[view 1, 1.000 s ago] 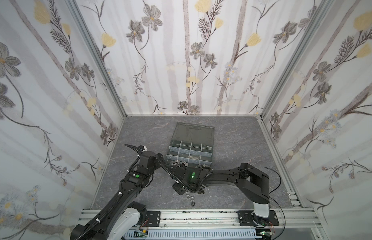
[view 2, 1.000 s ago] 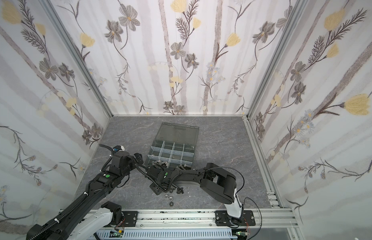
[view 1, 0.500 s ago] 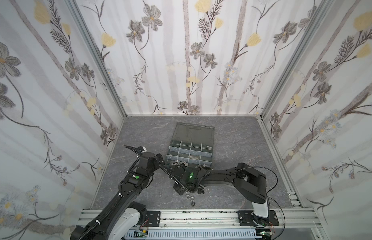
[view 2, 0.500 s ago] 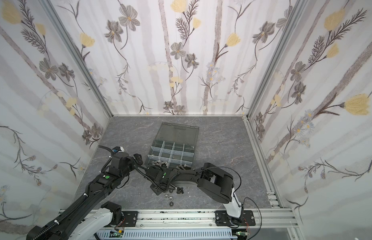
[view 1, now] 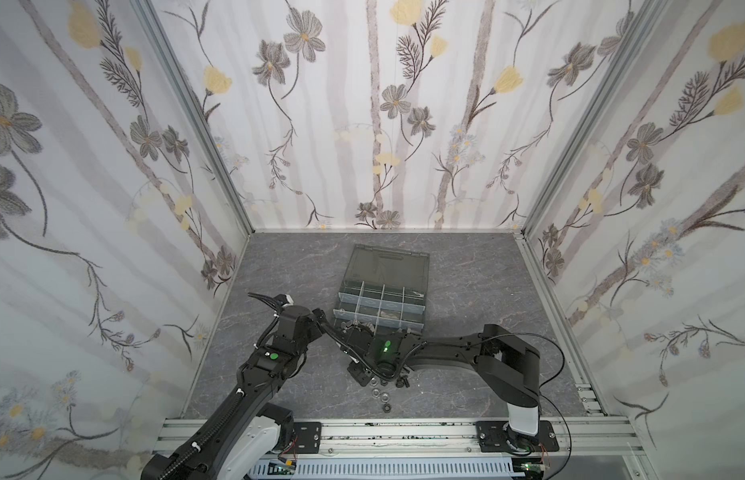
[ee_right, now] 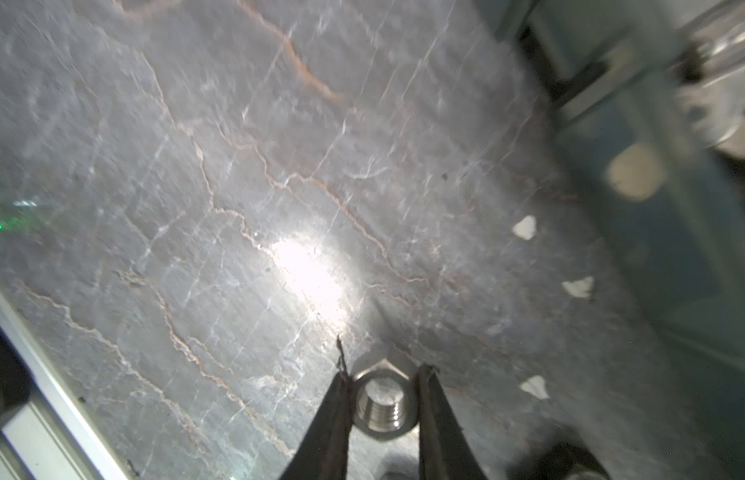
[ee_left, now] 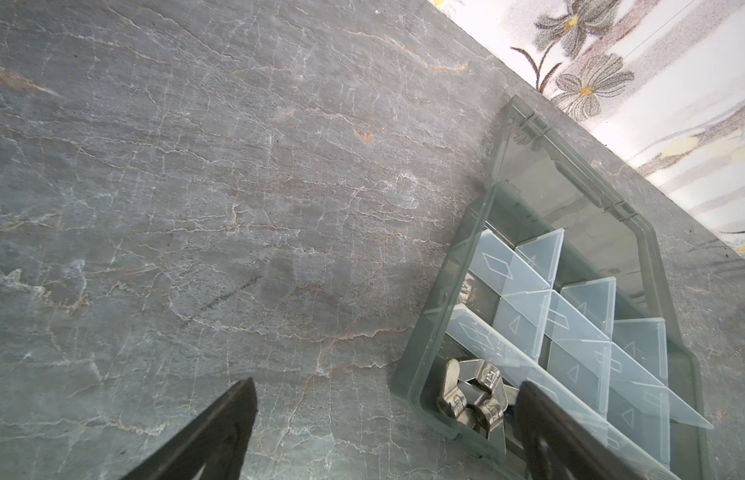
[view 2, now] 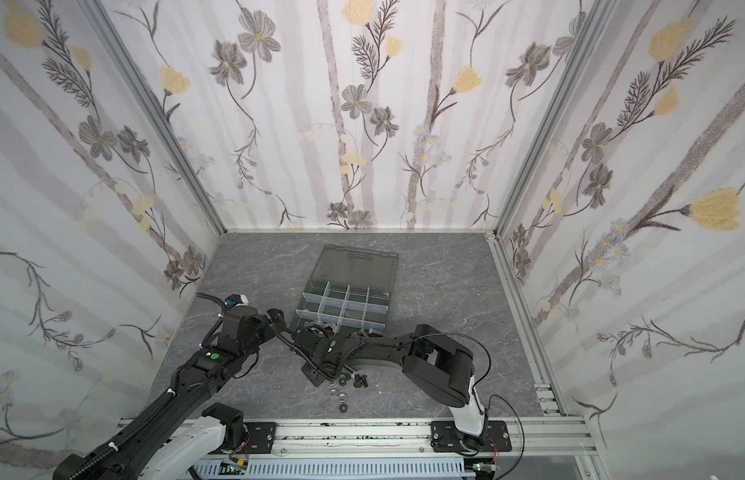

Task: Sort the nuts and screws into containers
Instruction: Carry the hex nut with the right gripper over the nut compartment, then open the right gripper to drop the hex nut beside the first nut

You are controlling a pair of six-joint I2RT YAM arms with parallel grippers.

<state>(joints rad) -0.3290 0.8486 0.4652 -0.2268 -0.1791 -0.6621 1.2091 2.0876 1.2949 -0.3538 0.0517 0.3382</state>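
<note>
A silver hex nut [ee_right: 382,405] sits between the fingertips of my right gripper [ee_right: 383,372], which is shut on it just above the grey table. In both top views that gripper is hidden under the right arm's wrist [view 1: 383,347], in front of the organiser box [view 1: 420,326]. More loose nuts [view 1: 379,392] and black screws [view 1: 402,380] lie just in front of the wrist. My left gripper [ee_left: 383,395] stands wide open and empty at the box's near left corner [view 1: 336,312]. Silver wing nuts [ee_left: 474,395] lie in that corner container.
The box's smoky lid [view 1: 387,262] lies open flat behind the containers. Light-grey dividers [ee_left: 524,282] split the box. Small white flecks [ee_right: 524,227] dot the table by the box. The aluminium front rail [view 1: 383,432] runs close in front of the loose parts. Flowered walls enclose three sides.
The right gripper has closed from about half open onto the hex nut. The right arm's elbow has shifted slightly right. The left arm has stayed where it was, open.
</note>
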